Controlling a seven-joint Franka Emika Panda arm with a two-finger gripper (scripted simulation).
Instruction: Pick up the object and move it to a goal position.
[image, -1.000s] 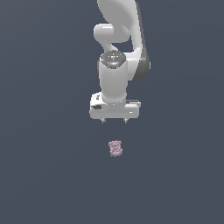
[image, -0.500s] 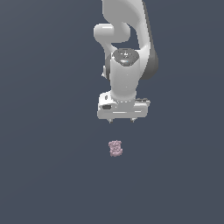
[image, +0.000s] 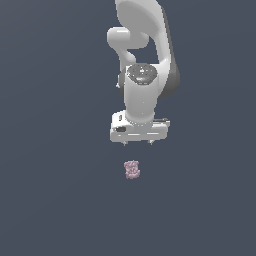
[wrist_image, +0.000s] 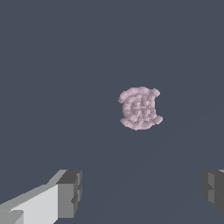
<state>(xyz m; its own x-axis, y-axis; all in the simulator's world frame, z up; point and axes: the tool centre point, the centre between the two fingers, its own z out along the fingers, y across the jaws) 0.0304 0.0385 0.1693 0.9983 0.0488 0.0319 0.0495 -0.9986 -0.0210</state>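
- One arm (image: 145, 60), one lump (image: 132, 169); nothing else on the dark grey floor (image: 50, 200).
- Gripper (image: 138, 143) points straight down; fingers spread wide, nothing between them, touching nothing.
- Wrist view: both fingertips (wrist_image: 70, 193) stand far apart, the gap much wider than the lump (wrist_image: 140, 108).
- Lump: pale pink, bumpy, roughly rectangular; lies on the floor, free of the gripper.
- Exterior view: lump sits below the gripper with clear floor between, a little toward the exterior view's left of the gripper's midline.
- Only the short finger tips show under the white hand in the exterior view.
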